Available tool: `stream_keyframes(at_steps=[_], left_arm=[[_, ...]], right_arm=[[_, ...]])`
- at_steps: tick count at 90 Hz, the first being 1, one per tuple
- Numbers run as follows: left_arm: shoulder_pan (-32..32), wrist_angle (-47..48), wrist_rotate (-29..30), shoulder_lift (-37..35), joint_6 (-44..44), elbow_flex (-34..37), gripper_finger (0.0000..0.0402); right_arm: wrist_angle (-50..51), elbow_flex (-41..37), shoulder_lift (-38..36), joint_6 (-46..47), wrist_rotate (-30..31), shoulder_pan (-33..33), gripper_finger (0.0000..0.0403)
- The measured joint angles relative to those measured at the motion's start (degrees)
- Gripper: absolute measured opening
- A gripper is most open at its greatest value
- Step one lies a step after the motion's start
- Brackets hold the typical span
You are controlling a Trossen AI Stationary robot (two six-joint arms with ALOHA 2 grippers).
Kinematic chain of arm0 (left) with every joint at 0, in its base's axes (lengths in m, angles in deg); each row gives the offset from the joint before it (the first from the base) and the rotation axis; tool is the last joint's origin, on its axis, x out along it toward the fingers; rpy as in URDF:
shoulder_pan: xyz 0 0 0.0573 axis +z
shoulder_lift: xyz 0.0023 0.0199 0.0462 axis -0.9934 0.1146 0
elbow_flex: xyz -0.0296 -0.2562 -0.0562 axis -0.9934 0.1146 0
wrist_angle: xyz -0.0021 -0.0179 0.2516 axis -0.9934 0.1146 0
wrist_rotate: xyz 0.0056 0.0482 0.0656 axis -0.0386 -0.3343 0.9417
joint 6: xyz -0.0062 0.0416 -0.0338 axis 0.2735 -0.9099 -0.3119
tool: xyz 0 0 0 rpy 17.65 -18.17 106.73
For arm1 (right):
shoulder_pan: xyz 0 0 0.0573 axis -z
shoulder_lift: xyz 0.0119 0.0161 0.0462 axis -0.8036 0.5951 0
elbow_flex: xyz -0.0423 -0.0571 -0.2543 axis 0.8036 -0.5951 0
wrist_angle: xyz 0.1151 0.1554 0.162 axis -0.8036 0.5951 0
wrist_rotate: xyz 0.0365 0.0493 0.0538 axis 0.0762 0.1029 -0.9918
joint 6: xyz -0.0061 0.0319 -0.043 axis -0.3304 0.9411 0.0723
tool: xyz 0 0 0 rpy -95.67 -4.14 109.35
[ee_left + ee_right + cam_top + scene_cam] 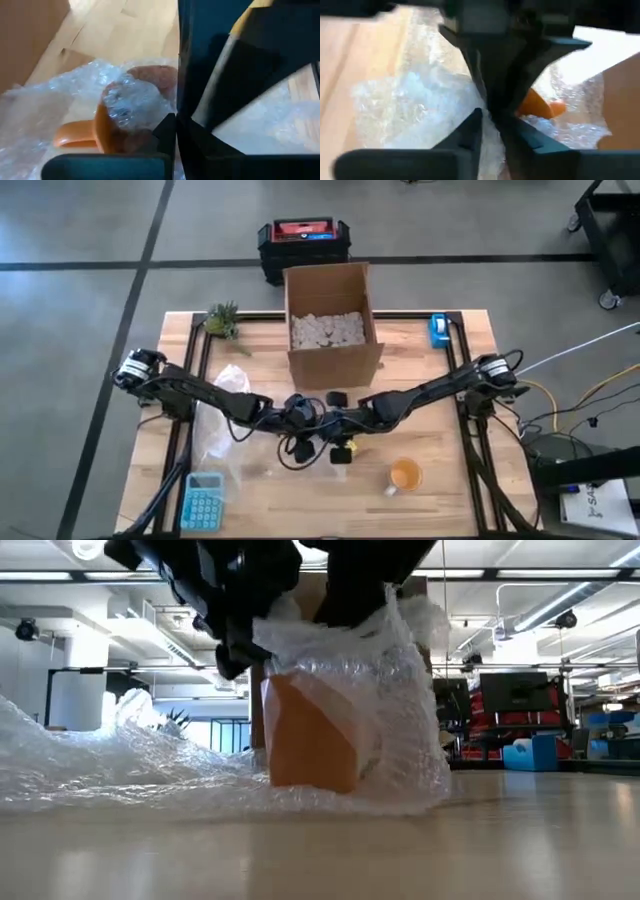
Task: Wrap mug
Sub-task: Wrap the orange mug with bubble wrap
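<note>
An orange mug [310,745] stands on the table under a sheet of clear bubble wrap [400,690], which is drawn up over it. In the left wrist view the mug [107,132] and its handle show through the wrap. My left gripper [316,430] and my right gripper [342,430] meet tip to tip above the mug at the table's middle, both shut on the wrap. The rest of the wrap [222,430] lies spread toward the table's left. My left gripper pinches gathered bubble wrap [479,102] above the mug between its two fingers, coming from the table's left and slanting down. The wrap hangs from there over the mug, which stands on the table. My right gripper pinches the same gathered wrap [492,125] between its two fingers, right against the left gripper's tips, slanting down from the table's right. One layer or several, I cannot tell. The wrap drapes down around the mug's sides.
A second orange mug [405,475] stands bare near the front right. An open cardboard box [330,330] of packing peanuts stands at the back middle, a plant [222,320] at back left, a blue tape dispenser [438,330] at back right and a calculator [203,500] at front left.
</note>
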Motion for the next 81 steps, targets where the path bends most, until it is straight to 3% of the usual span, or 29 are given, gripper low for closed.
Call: stream_keyframes(at_steps=[28,56,81], left_arm=[[-1.5,6.4,0.2,-2.6,1.4,-1.7,0.0],[-0.4,-1.9,4.1,3.3,-0.1,0.4,0.0],[-0.4,-3.1,4.2,6.6,-0.3,0.1,0.0]], right_arm=[[3.3,-0.5,0.5,0.1,1.5,0.9,0.0011],[2.2,-0.8,0.8,0.3,1.1,0.9,0.0004],[11.0,4.8,-2.4,1.6,1.1,0.9,0.0029]])
